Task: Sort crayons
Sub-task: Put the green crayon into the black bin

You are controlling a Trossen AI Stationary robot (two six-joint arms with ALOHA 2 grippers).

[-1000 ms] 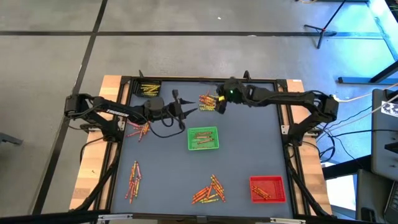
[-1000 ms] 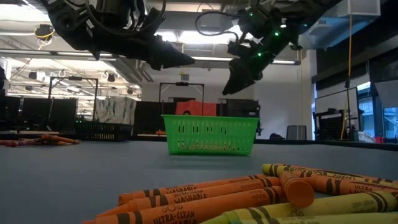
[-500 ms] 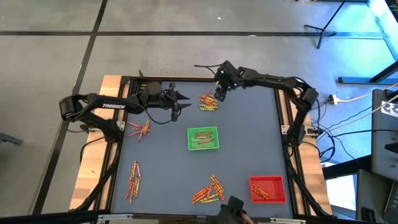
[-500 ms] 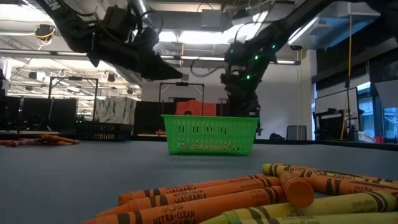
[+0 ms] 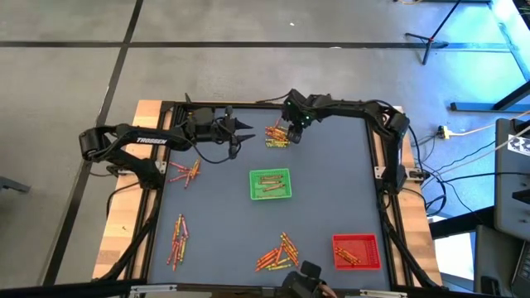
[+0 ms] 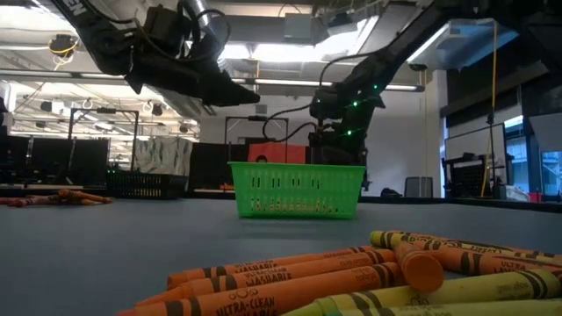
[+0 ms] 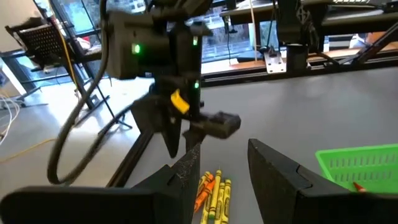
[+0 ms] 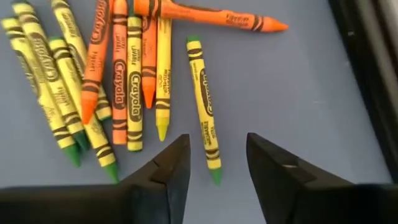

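Observation:
A small pile of yellow, orange and green crayons [image 5: 277,137] lies near the table's far edge. My right gripper [image 8: 217,155] points steeply down over its right side, open. Its fingers stand on either side of the lower, green-tipped end of one yellow-green crayon [image 8: 204,112], which lies flat apart from the rest; I see no touch. My left gripper [image 5: 241,131] hovers level just left of the pile, open with nothing between its fingers [image 7: 273,177]. In the left wrist view the right gripper [image 7: 177,140] hangs over the crayons [image 7: 214,190].
A green tray [image 5: 271,184] holding a few crayons sits mid-table, a red tray [image 5: 356,251] at the near right, a black tray [image 5: 197,118] with yellow crayons at the far left. More crayon piles lie at the left [image 5: 185,171], near left [image 5: 177,240] and near middle [image 5: 279,252].
My right gripper has sunk toward the far crayon pile, shifting a little toward the table's left edge and tipping from a slant to steeply downward. My left gripper swung toward the table's far edge in the first half second, then kept still. No crayon has moved.

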